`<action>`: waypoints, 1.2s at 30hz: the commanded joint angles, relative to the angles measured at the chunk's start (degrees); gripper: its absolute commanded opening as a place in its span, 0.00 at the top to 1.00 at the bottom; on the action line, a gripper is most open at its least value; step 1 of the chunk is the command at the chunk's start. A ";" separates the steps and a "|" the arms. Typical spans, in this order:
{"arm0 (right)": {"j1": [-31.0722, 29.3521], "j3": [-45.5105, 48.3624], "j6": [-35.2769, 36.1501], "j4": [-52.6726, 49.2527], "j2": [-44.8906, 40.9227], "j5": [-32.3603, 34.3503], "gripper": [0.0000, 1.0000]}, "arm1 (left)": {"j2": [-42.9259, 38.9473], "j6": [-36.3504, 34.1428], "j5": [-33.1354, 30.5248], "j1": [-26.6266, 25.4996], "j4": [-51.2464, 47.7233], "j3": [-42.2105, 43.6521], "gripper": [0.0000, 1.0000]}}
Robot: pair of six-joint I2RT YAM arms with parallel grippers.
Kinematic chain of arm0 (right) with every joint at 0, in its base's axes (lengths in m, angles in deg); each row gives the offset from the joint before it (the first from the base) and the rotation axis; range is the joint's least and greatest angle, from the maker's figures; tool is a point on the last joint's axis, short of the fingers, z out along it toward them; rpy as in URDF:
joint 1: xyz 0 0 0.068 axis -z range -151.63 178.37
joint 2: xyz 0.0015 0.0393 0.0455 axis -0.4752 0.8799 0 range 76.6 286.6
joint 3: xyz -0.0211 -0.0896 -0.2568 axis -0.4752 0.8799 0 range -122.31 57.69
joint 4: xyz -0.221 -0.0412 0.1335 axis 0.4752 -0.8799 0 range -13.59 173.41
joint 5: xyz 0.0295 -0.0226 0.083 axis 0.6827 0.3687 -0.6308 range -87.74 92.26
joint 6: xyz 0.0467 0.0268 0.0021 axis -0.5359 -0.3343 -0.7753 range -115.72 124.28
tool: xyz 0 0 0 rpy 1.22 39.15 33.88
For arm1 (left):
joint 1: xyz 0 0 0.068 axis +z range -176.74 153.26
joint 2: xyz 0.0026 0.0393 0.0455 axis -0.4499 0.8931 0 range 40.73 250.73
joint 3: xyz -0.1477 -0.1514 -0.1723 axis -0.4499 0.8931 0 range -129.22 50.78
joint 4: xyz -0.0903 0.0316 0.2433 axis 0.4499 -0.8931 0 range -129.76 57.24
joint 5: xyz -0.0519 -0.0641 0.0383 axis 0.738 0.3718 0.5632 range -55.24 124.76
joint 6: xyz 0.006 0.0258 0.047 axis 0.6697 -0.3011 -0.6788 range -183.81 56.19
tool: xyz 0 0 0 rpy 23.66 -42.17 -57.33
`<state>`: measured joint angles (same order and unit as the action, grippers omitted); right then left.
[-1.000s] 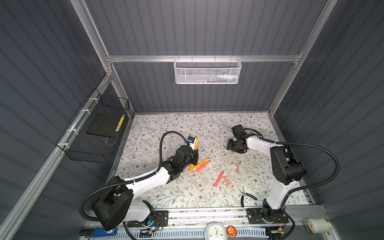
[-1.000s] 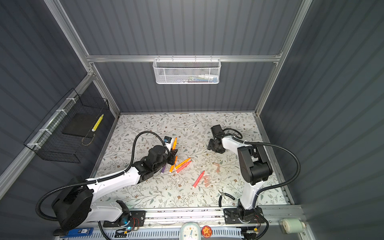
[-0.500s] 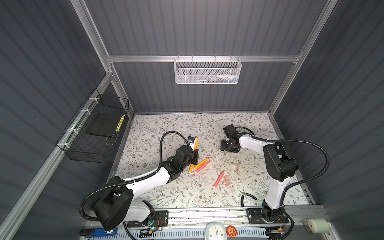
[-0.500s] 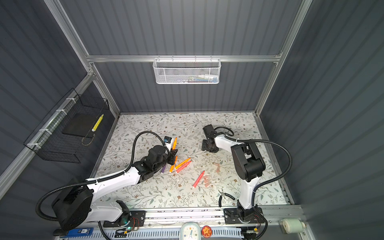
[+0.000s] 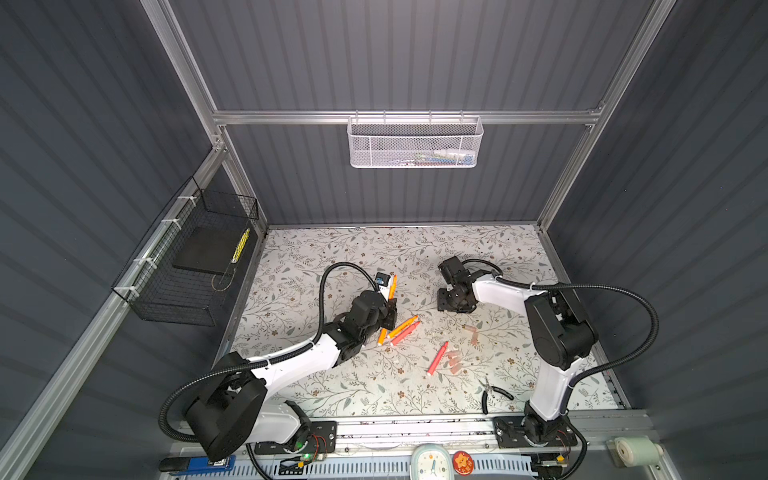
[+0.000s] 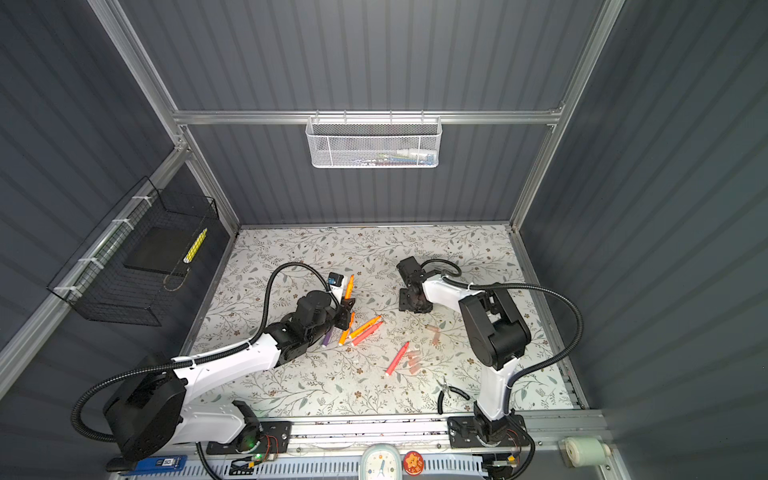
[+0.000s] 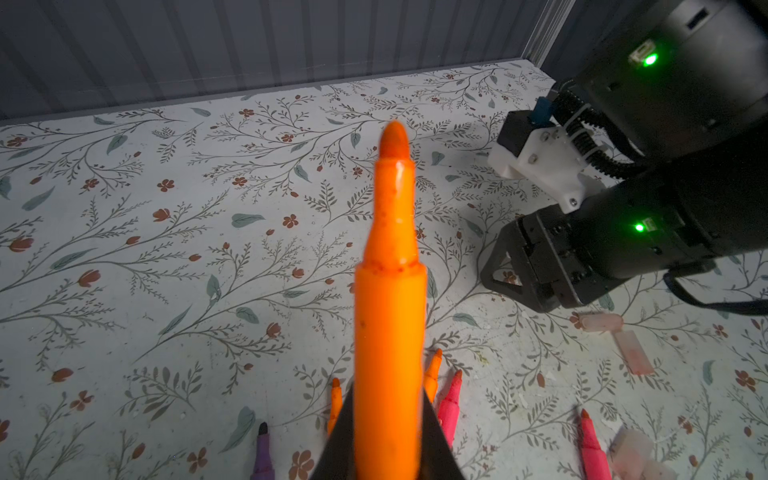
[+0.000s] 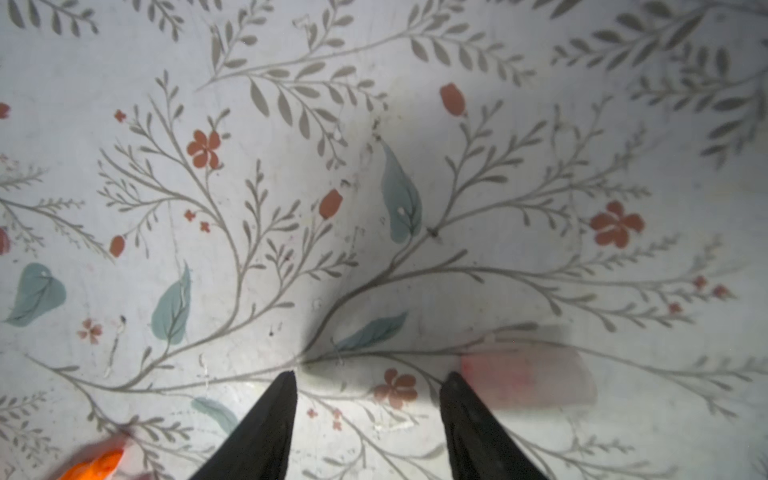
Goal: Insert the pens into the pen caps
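My left gripper [image 5: 390, 305] [image 7: 388, 392] is shut on an orange pen [image 5: 393, 286] [image 7: 390, 291], whose felt tip points away from the wrist. More pens lie on the mat just beside it: two orange [image 5: 402, 325] [image 5: 382, 336], one pink [image 5: 406, 333] and one purple [image 6: 327, 338]. A pink-red pen [image 5: 437, 358] lies nearer the front. Pale pen caps lie in two small groups [image 5: 469, 329] [image 5: 454, 356]. My right gripper [image 5: 455, 307] [image 8: 370, 376] hangs open just above the mat with nothing between its fingers. A blurred cap [image 8: 528, 374] lies outside one finger.
Black-handled pliers [image 5: 492, 392] lie near the front right by the right arm's base. A white mesh basket [image 5: 415, 143] hangs on the back wall and a black wire basket [image 5: 187, 257] on the left wall. Grey walls close in the floral mat [image 5: 316, 257].
My right gripper has moved left over the mat, toward the middle and the left gripper. The left arm and its orange pen have stayed put.
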<state>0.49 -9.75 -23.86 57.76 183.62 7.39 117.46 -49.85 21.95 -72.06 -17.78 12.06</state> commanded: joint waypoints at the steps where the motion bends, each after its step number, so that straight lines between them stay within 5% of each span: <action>1: -0.29 -0.28 -1.05 -1.87 -0.54 2.91 0.41 | -0.35 -0.51 0.45 0.01 -0.74 -1.10 1.00; 19: 0.82 6.38 -4.62 -1.51 -8.42 4.83 0.38 | -0.88 -0.51 0.23 -0.03 -0.42 -0.80 1.00; 27: 9.63 17.14 -9.76 8.46 -16.79 -3.74 0.39 | -0.97 -0.86 0.86 -0.02 0.31 -0.38 1.00; 36: 10.96 14.36 -9.75 7.96 -11.76 -5.83 0.40 | -0.79 -1.12 1.44 -0.03 0.31 -0.44 1.00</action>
<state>11.44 6.45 -33.04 65.67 169.87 2.84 117.46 -49.92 22.78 -72.06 -17.74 12.06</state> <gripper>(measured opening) 0.602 0.172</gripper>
